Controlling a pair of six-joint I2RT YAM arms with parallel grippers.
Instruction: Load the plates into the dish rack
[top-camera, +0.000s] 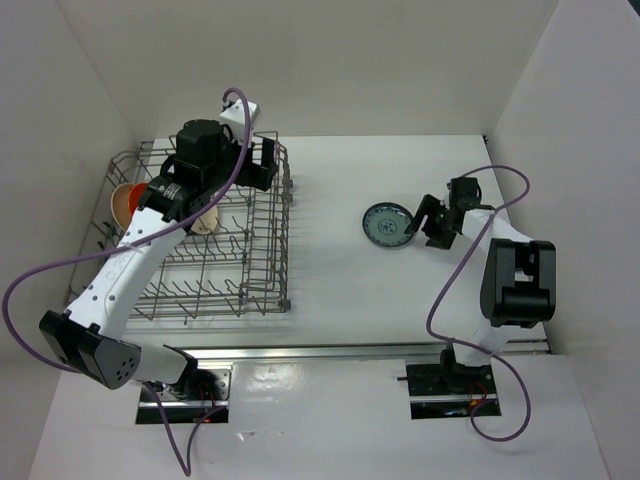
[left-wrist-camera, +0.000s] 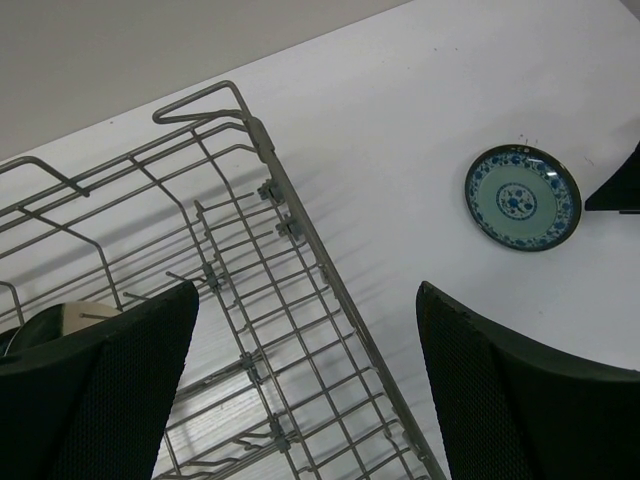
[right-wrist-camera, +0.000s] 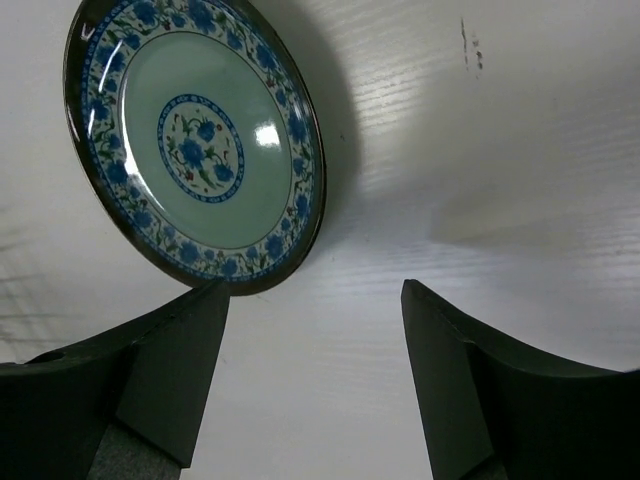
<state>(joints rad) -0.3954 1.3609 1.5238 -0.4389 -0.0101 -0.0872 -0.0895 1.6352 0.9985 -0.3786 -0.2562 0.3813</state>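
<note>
One teal-blue plate lies flat and face up on the white table, well to the right of the dish rack and apart from it. The single grey wire rack stands on the left half of the table. Three plates can be counted in it: a tan plate and a red-orange plate on edge at the rack's far-left side, and a cream plate near the middle, partly hidden under the left arm. Whether more plates sit behind the arm cannot be told.

The right gripper is low on the table just to the right of the teal-blue plate. Its two fingers are spread apart with nothing between them, and one fingertip is right at the plate's rim; contact cannot be made out. The left gripper hangs over the rack's far right corner, released and empty, jaws wide. Two purple cables loop from the arms, one each.
</note>
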